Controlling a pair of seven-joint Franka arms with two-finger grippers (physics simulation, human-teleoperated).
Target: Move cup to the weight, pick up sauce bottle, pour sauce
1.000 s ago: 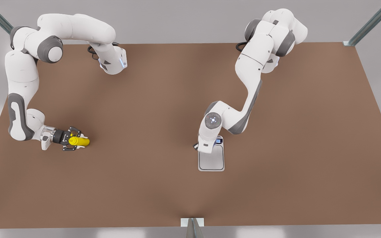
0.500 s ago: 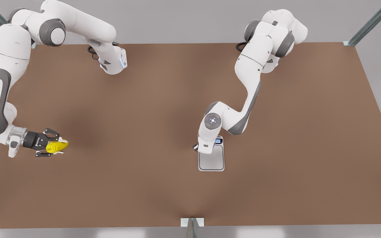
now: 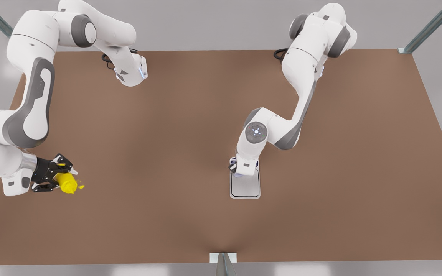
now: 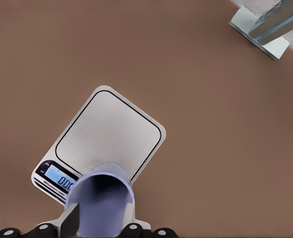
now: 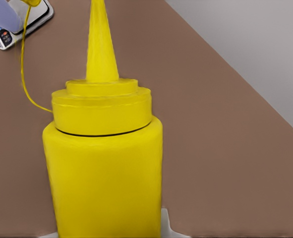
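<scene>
The left end effector (image 4: pixel 99 229) is clamped on the one cup (image 4: pixel 101 203), held above the display end of the one weight (image 3: pixel 245 186). Far off at the front view's left, the right end effector (image 3: pixel 54 178) is clamped on the one sauce bottle (image 3: pixel 67 183), above the brown surface (image 3: pixel 167 153).

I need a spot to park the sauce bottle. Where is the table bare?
Bare: the wide stretch between the sauce bottle in the right gripper and the weight; also everything to the weight's right in the front view. Crowded: the weight, with the cup in the left gripper.
</scene>
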